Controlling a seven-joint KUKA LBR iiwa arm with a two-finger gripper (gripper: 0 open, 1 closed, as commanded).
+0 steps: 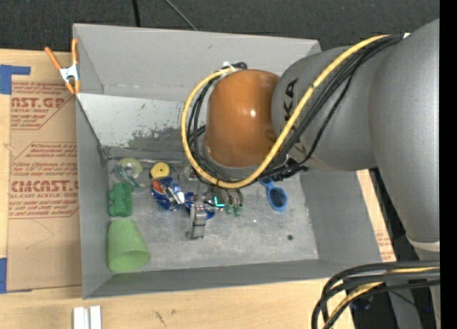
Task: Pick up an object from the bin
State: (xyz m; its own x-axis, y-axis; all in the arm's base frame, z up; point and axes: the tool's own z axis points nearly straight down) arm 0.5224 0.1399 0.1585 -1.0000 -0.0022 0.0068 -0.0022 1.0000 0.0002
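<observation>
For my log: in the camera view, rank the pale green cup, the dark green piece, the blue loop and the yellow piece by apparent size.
1. pale green cup
2. dark green piece and blue loop, too alike to rank
3. yellow piece

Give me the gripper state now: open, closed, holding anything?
State of the gripper: cannot be told. It is low in the middle of the bin, next to the small blue toys.

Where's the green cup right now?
The green cup sits in the bin's lower-left corner in the camera view, just below a smaller green piece.
</observation>
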